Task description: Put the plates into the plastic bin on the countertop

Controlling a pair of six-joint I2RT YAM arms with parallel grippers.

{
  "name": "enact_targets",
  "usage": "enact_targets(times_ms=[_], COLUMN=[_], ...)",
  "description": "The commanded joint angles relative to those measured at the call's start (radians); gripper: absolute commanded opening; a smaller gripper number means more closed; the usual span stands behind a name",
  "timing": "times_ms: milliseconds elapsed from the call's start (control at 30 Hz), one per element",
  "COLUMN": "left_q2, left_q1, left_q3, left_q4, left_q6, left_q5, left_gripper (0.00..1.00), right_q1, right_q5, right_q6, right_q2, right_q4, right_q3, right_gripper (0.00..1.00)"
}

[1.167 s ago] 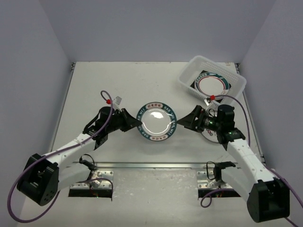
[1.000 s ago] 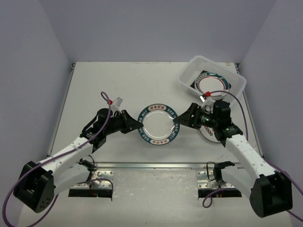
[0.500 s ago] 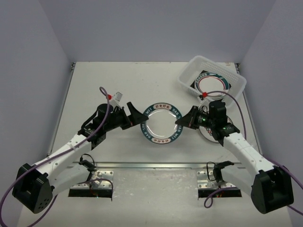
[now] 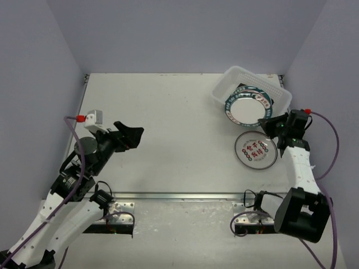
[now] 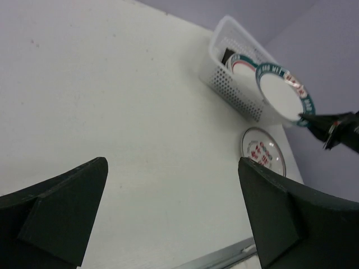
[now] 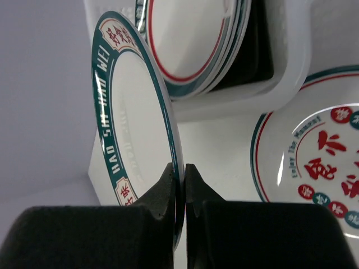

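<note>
My right gripper (image 6: 184, 174) is shut on the rim of a round white plate with a teal lettered band (image 6: 134, 112). The plate hangs tilted over the near edge of the plastic bin (image 4: 253, 71), seen from above as plate (image 4: 247, 108) and gripper (image 4: 270, 124). Inside the bin, more plates (image 6: 190, 45) lean stacked together. Another white plate with red characters (image 4: 255, 150) lies flat on the countertop (image 4: 168, 106) just in front of the bin. My left gripper (image 4: 132, 134) is far to the left, open and holding nothing, with bare countertop between its fingers (image 5: 56, 213).
The metal front edge (image 4: 179, 196) runs along the near side of the countertop. Purple walls close in the left, back and right. The bin (image 5: 235, 84) sits in the far right corner, close to the right wall.
The left gripper opened, let go of the teal-banded plate and drew back to the left. The right gripper shut on the plate's rim and carried it right and back to the bin.
</note>
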Motion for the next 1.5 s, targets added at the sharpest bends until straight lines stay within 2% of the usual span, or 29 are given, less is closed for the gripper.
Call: enact_targets(times_ms=[0, 100, 200, 267, 300, 333, 367, 400, 633, 800, 933, 1000, 1100, 1167, 1233, 1267, 1333, 1400, 1433, 1467], left_q2=[-0.015, -0.021, -0.001, 0.006, 0.009, 0.011, 0.011, 0.007, -0.015, -0.015, -0.016, -0.031, -0.021, 0.025, 0.100, 0.144, 0.197, 0.287, 0.381, 0.441], left_q1=[-0.049, -0.053, -0.053, -0.053, -0.053, -0.054, -0.053, -0.053, -0.053, -0.053, -0.054, -0.056, -0.056, -0.056, -0.057, -0.056, -0.061, -0.080, -0.098, -0.135], left_q3=[-0.057, -0.076, -0.077, -0.079, -0.080, -0.081, -0.081, -0.082, -0.087, -0.090, -0.088, -0.090, -0.098, -0.088, -0.090, -0.108, -0.223, -0.305, -0.320, -0.316], left_q4=[-0.028, -0.008, -0.006, 0.000, 0.003, 0.004, 0.005, 0.007, 0.014, 0.012, 0.010, 0.008, 0.020, 0.017, 0.039, 0.092, 0.266, 0.507, 0.659, 0.728], left_q6=[0.100, 0.103, 0.105, 0.108, 0.110, 0.111, 0.112, 0.114, 0.112, 0.106, 0.103, 0.096, 0.086, 0.082, 0.018, -0.027, -0.156, -0.276, -0.316, -0.356], left_q5=[0.099, 0.118, 0.148, 0.161, 0.168, 0.172, 0.175, 0.175, 0.174, 0.174, 0.174, 0.172, 0.161, 0.165, 0.183, 0.208, 0.331, 0.351, 0.336, 0.303], left_gripper=[1.00, 1.00, 1.00, 1.00, 1.00, 1.00, 1.00, 1.00, 1.00, 1.00, 1.00, 1.00, 1.00, 1.00, 1.00, 1.00, 1.00, 1.00, 1.00, 1.00], right_q1=[-0.036, -0.038, -0.033, -0.033, -0.031, -0.029, -0.028, -0.026, 0.008, 0.063, 0.064, 0.087, 0.130, 0.127, 0.127, 0.127, 0.127, 0.127, 0.127, 0.127], right_q5=[0.161, 0.168, 0.102, 0.118, 0.136, 0.157, 0.173, 0.170, 0.109, 0.198, 0.186, 0.167, 0.187, 0.151, 0.076, -0.014, -0.091, -0.111, -0.110, -0.118], right_q6=[0.171, 0.184, 0.153, 0.146, 0.144, 0.138, 0.124, 0.099, 0.014, -0.074, -0.104, -0.155, -0.219, -0.260, -0.304, -0.330, -0.345, -0.349, -0.346, -0.344], right_q2=[0.139, 0.286, 0.440, 0.476, 0.482, 0.481, 0.484, 0.491, 0.490, 0.431, 0.413, 0.323, 0.098, -0.060, -0.186, -0.279, -0.389, -0.506, -0.587, -0.631], right_q4=[0.053, 0.052, 0.005, 0.024, 0.035, 0.036, 0.026, 0.004, -0.112, -0.246, -0.301, -0.281, -0.238, -0.242, -0.277, -0.291, -0.342, -0.460, -0.504, -0.551], right_q3=[0.142, 0.256, 0.393, 0.418, 0.417, 0.419, 0.431, 0.451, 0.491, 0.513, 0.510, 0.454, 0.326, 0.229, 0.168, 0.117, 0.075, 0.069, 0.082, 0.105], right_gripper=[0.00, 0.00, 0.00, 0.08, 0.15, 0.29, 0.50, 0.65, 0.78, 0.98, 0.99, 0.99, 0.99, 0.99, 0.99, 0.99, 0.99, 0.99, 0.99, 0.99])
